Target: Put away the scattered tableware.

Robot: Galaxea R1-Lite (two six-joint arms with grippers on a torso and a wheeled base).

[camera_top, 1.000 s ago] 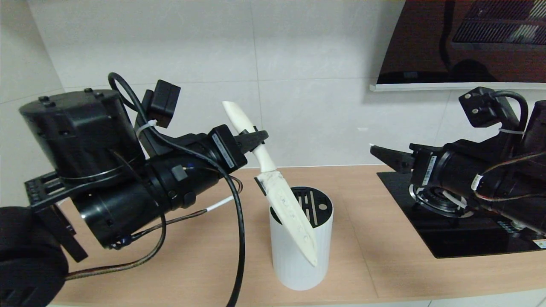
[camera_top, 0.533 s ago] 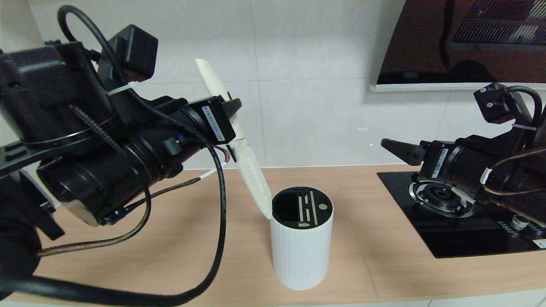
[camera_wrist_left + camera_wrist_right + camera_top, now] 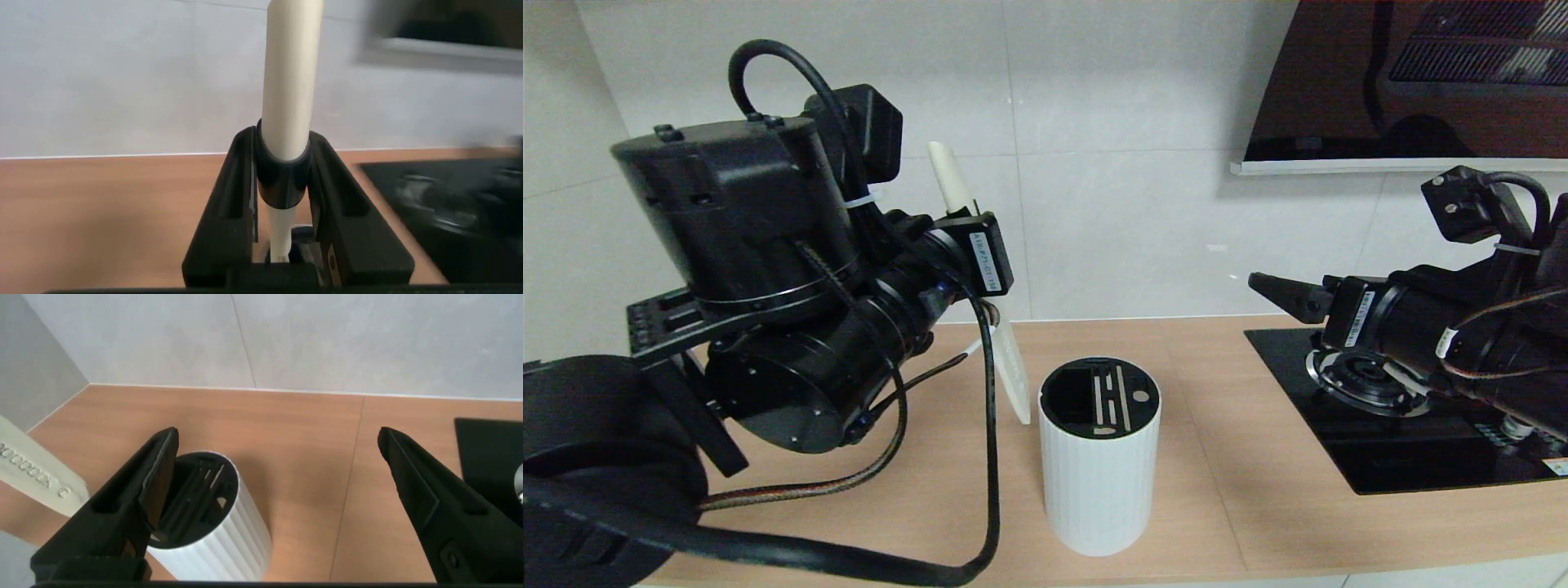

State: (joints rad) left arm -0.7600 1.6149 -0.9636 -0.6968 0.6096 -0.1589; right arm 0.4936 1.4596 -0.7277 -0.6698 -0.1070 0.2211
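Left claw (image 3: 968, 219) is gripping the knife (image 3: 1015, 371) just beside the holder (image 3: 1101, 465); right claw (image 3: 276, 445) is hanging open. Probably slotting it in; next, the blade tip needs lining up over a slot.

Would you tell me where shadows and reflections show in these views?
Head view: the glossy hood carries reflections and throws a shadow on the tiles below it. Right wrist view: the side wall is darker than the back wall.

Cream knife (image 3: 1015, 377) just beside white holder (image 3: 1100, 465)
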